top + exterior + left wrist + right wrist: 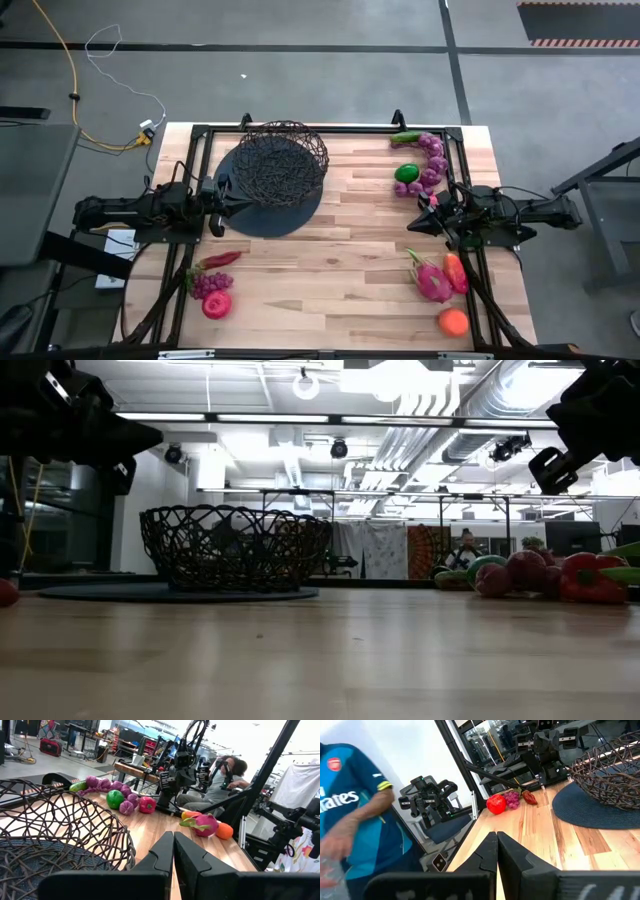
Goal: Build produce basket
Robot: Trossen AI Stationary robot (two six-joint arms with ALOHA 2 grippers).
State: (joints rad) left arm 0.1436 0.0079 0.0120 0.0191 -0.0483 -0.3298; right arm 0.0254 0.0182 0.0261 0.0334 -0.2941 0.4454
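The black wire basket (281, 160) sits with its base on a flat dark disc (270, 212) at the table's far left; it also shows as the basket (235, 547) in the low view. My left gripper (240, 200) hovers shut at the disc's left edge, beside the basket (65, 830). My right gripper (412, 227) is shut above the table's right side. Cucumber (405, 137), purple fruits (433, 160) and a green round fruit (406, 173) lie far right. Dragon fruit (432, 281) and orange (453, 321) lie near right. Chili (221, 259), grapes (209, 284) and a red fruit (216, 304) lie near left.
A black frame (330, 129) runs along the table's edges. Bare wood (330, 260) lies between the two produce groups. A person in a blue shirt (350, 815) stands beyond the table's near side. Another person (225, 775) sits beyond the right arm.
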